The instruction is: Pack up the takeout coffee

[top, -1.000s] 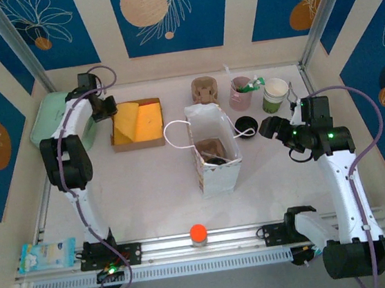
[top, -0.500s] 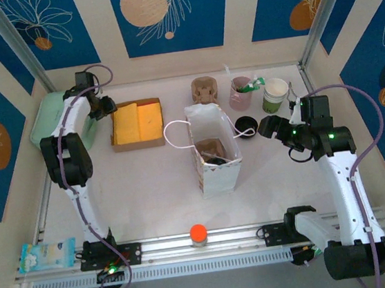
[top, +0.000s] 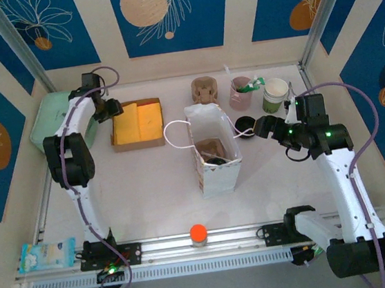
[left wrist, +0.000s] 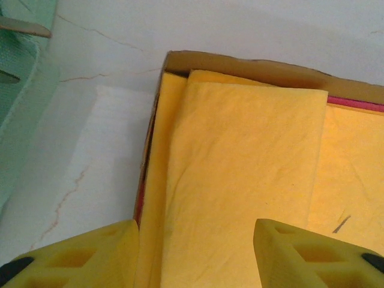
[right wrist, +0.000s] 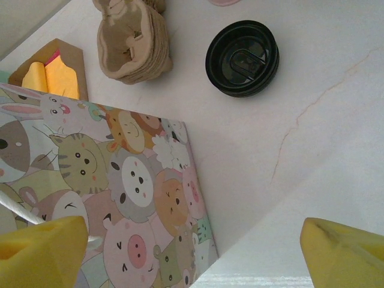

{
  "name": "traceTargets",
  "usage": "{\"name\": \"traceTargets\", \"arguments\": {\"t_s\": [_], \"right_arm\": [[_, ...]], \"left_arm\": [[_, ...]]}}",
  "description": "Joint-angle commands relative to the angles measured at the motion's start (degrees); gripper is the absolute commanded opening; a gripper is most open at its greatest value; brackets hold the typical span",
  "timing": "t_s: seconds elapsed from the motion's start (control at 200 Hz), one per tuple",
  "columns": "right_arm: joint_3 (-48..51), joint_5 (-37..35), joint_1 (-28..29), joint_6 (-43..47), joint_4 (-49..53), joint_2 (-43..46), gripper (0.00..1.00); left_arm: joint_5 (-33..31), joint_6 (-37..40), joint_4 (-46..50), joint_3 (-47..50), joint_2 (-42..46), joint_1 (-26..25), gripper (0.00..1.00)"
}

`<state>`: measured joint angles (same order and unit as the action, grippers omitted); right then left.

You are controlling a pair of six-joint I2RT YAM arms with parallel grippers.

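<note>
Reaching stage: we are hovering the right gripper just right of the bag, fingers spread wide, holding nothing.
Next move: we are likely needing a left-gripper grasp on a yellow napkin, then a lift out of the box.
Coffee: inside the bag, lid up, axis vertical.

The coffee cup has a glossy black plastic lid. The bag is matt printed paper; the box, brown cardboard.
</note>
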<state>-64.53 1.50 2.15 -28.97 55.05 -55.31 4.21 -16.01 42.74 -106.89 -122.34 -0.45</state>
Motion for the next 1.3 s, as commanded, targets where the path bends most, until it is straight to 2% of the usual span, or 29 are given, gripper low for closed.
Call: {"name": "traceTargets", "arguments": {"t_s": [0.0,0.11,0.235,0.445,0.805,0.896,1.021,1.086,1.191,1.291], "right_arm": [[-1.32,-0.35,0.37,-0.56,0.76,0.3,0.92],[-0.82,-0.48,0.48,-0.71,0.68,0.36,0.92],[-0.42,-0.36,0.74,-1.0,0.15,0.16,0.93],[-0.51,-1.17,1.34,-0.83,0.65,0.4,0.93],[0.39,-1.98,0.84,-0.05,1.2,1.52,0.94],[0.55,-2.03,0.46,0.21,1.16,1.61,0.94],[0.94,-1.59,0.13,0.07,0.7,1.52,0.93],[1.14,-1.33,0.09,-0.03,0.42,1.38,0.93],[1.2,-0.98,0.03,-0.3,0.15,1.26,0.93],[1.16,-0.88,0.04,-0.38,0.15,1.21,0.93]], "left_arm": [[0.71,1.08,2.6,-0.94,-1.43,-0.74,0.53],[0.55,0.75,1.89,0.2,-1.28,-1.91,0.54],[-6.87,3.33,3.25,-0.44,-1.5,-6.24,0.58],[-11.02,3.76,4.78,-2.94,-4.6,-9.83,0.58],[-19.31,6.23,8.88,-10.68,-11.98,-13.16,0.57],[-20.92,6.76,9.07,-11.0,-12.59,-13.21,0.48],[-20.9,7.55,9.17,-11.13,-12.01,-13.19,0.26],[-20.77,7.98,9.11,-11.14,-11.01,-13.43,0.18],[-20.21,8.48,8.88,-11.47,-8.83,-13.41,0.11],[-19.85,8.93,9.35,-12.19,-6.52,-13.37,0.09]]}}
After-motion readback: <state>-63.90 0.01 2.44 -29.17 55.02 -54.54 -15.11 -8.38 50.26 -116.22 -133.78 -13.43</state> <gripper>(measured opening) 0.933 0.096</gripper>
